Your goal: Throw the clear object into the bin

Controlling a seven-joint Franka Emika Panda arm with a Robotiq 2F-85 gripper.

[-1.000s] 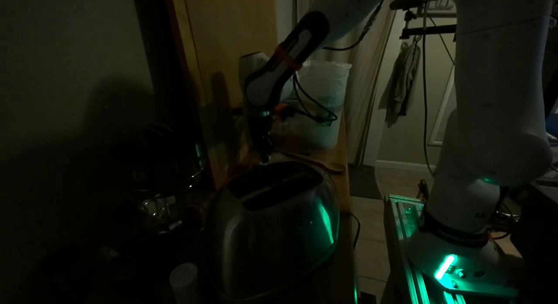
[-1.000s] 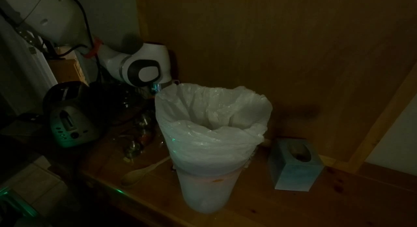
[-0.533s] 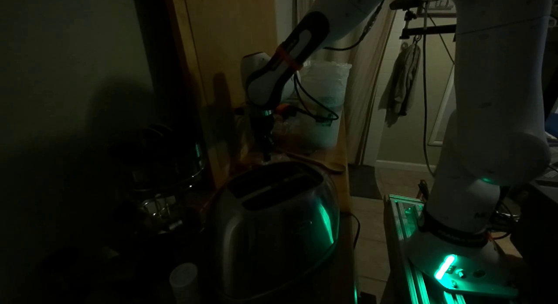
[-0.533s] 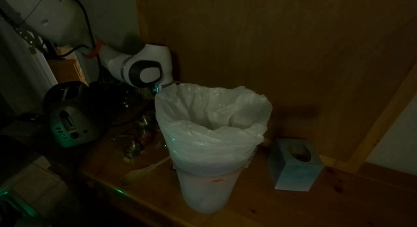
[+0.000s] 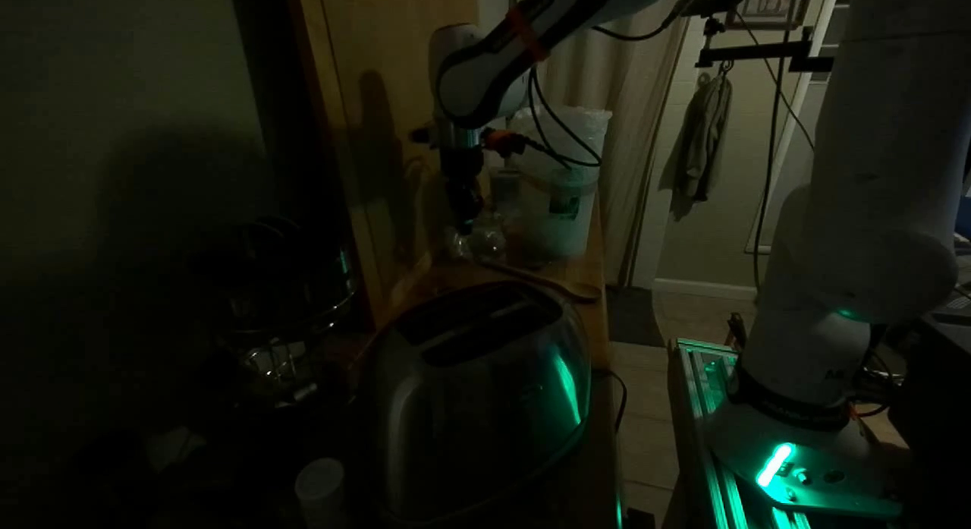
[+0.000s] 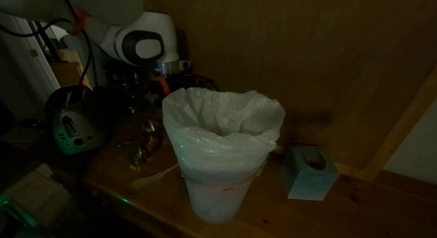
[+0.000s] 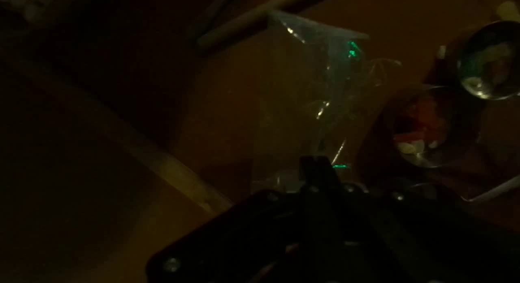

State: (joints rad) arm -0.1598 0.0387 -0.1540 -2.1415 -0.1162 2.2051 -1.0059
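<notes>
Because the gripper, jaws together, holds the clear wrap above the counter, transfer appears to be in hand, next calling for a move over the bin and release.

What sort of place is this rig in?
Probably a kitchen, perhaps in a home, though the light is very dim. The signs: a two-slot toaster, a wooden spoon lying on a wooden surface, and a tissue box farther along it.
</notes>
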